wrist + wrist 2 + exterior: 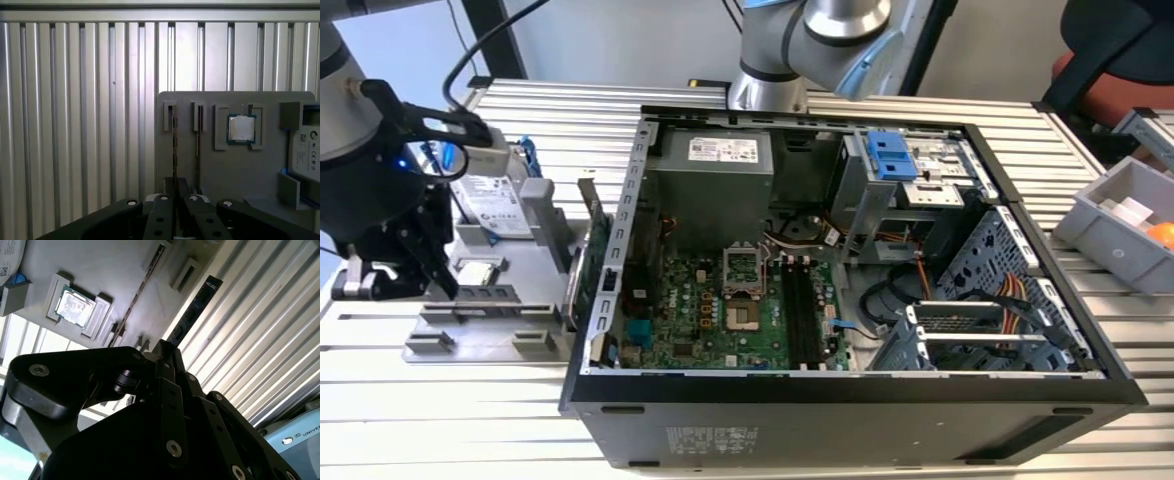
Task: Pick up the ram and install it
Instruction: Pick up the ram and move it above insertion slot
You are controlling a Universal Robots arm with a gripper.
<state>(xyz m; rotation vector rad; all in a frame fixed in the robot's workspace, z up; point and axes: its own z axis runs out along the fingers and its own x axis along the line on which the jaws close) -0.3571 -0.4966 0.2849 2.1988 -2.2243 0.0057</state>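
The ram (pixel 174 150) is a dark thin stick standing on edge, in line with a slot of the grey holder (pixel 225 170). In the second wrist view the ram (pixel 195 310) runs away from the fingers as a long dark strip. My gripper (pixel 176 192) is shut on its middle, also seen in the second wrist view (pixel 167 352). Whether the stick rests in the slot or is raised a little I cannot tell. In the exterior view the gripper (pixel 394 285) hangs over the left end of the holder (pixel 480 345).
A second stick (pixel 198 150) stands in the neighbouring slot. A processor chip (pixel 241 128) and a hard drive (pixel 494 205) also sit on the holder. The open computer case (pixel 854 390) lies to the exterior view's right, with a green card (pixel 594 260) beside it. A grey bin (pixel 1121 220) stands far right.
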